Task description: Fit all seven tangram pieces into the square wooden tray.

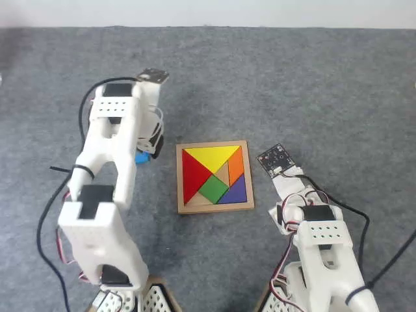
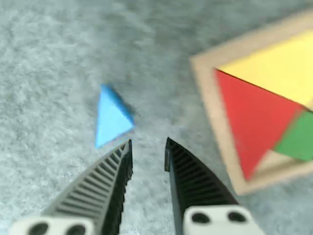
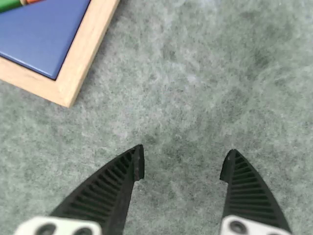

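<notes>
High view: the square wooden tray (image 1: 215, 207) lies in the middle of the grey felt (image 1: 273, 78). Five pieces sit inside it. The large yellow triangle (image 1: 211, 157) fills the 12 o'clock side and the large red triangle (image 1: 193, 177) the 9 o'clock side. The green square (image 1: 213, 188) sits just below centre, toward 6 o'clock. The orange parallelogram (image 1: 236, 165) runs along the 3 o'clock wall, and the violet-blue triangle (image 1: 236, 193) takes the 5 o'clock corner. Bare wood shows in a small triangular gap at the centre, between the yellow triangle, the green square and the orange parallelogram, and in another at the 7 o'clock corner.

A small blue triangle (image 1: 142, 156) lies flat on the felt outside the tray, at 9 o'clock from it, partly under the left arm (image 1: 107, 156). The right arm (image 1: 325, 240) stands at 4 o'clock from the tray, its wrist close to the tray's 3 o'clock wall.

In the left wrist view, the left gripper (image 2: 148, 145) is above the felt with its two black ribbed fingers parted by a narrow gap and nothing between them. The blue triangle (image 2: 111, 116) lies just beyond one fingertip, not touching it, and the tray's near corner with the red triangle (image 2: 249, 117) is off to the other side.

In the right wrist view, the right gripper (image 3: 186, 159) is part open and empty over bare felt, near the tray corner (image 3: 78, 73) that holds the violet-blue triangle (image 3: 39, 34).
</notes>
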Controlling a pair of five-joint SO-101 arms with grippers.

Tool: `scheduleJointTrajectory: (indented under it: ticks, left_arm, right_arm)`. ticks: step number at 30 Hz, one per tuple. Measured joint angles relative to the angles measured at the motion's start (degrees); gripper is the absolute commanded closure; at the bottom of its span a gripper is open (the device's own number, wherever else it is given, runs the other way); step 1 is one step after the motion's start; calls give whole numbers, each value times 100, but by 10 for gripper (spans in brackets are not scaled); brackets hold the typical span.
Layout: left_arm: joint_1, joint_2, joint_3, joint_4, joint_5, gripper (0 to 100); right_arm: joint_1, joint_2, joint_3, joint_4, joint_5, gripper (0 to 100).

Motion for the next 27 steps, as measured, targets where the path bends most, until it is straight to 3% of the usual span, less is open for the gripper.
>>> scheduleJointTrajectory:
  ticks: [5,13,19,27]
  left_arm:
    - [-53,-290,0,105,-114,769]
    - [-818,290,167,-686,-501,797]
    - [-826,976,167,-1125,-598,798]
    - [-703,1143,167,-1169,-624,882]
  right_arm:
    - [0,0,0,0,0,735]
    - [0,0,0,0,0,735]
    - [0,0,0,0,0,735]
    - [0,0,0,0,0,735]
